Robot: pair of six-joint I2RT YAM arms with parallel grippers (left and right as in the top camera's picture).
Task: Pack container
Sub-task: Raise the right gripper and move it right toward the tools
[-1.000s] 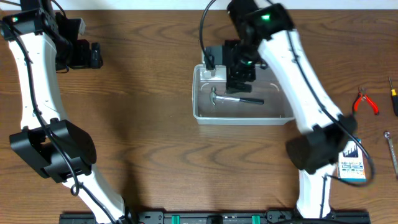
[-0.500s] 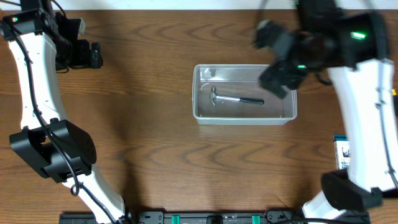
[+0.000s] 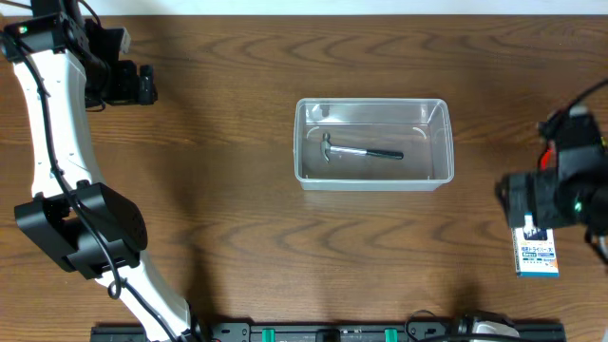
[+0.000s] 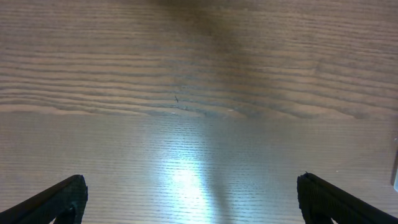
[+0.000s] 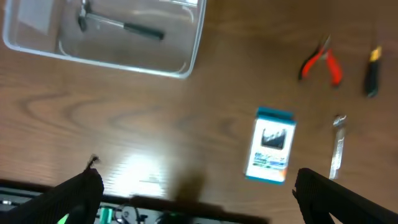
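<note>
Starting at the edge of the table (image 3: 237,237) nearest the arm bases, we find the right gripper (image 5: 199,186) hanging high over the right-hand side. Its fingers (image 5: 78,193) are spread wide with nothing between them. We judge this raised, empty posture to be a survey position, since it gives the wrist camera a view of every loose item at once. Directly below it lies the blue-and-white card pack (image 5: 270,146), flat on the wood, with a slim metal tool (image 5: 337,146) just beside it. Farther out are the red pliers (image 5: 323,62) and a black-and-yellow tool (image 5: 371,70), near each other and well apart from the bin. None of these four items is packed yet. We judge the card pack the likeliest next pick, being closest to the open jaws. Beyond them, at the middle of the table, stands the container (image 3: 375,183), upright, uncovered and touched by neither arm. It holds a single hammer (image 3: 361,151) lying flat on the floor of the bin. The head points toward the left end and the dark handle toward the right, leaving free floor on both long sides for further items. At the far left, the left gripper (image 4: 191,183) is parked well apart from the bin, fingers (image 4: 56,199) likewise spread over bare wood and gripping nothing. We take this placement as keeping the approach to the container unobstructed.
</note>
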